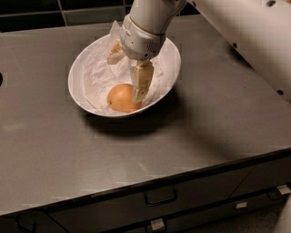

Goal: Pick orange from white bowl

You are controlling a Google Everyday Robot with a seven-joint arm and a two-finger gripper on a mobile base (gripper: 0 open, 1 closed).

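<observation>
The orange (pixel 120 98) lies in the near part of the white bowl (pixel 82 98), on crumpled white paper. The bowl stands on the dark steel counter (pixel 204 132) toward the back. My gripper (pixel 128 70) reaches down into the bowl from above. It is open. One tan finger (pixel 141 82) hangs at the orange's right side, at or very near its skin. The other finger (pixel 115 53) is farther back over the paper. The orange is not held.
The robot's white arm (pixel 245 36) crosses the upper right of the view. Drawers with handles (pixel 160 198) run below the counter's front edge. A dark tiled wall (pixel 45 13) backs the counter.
</observation>
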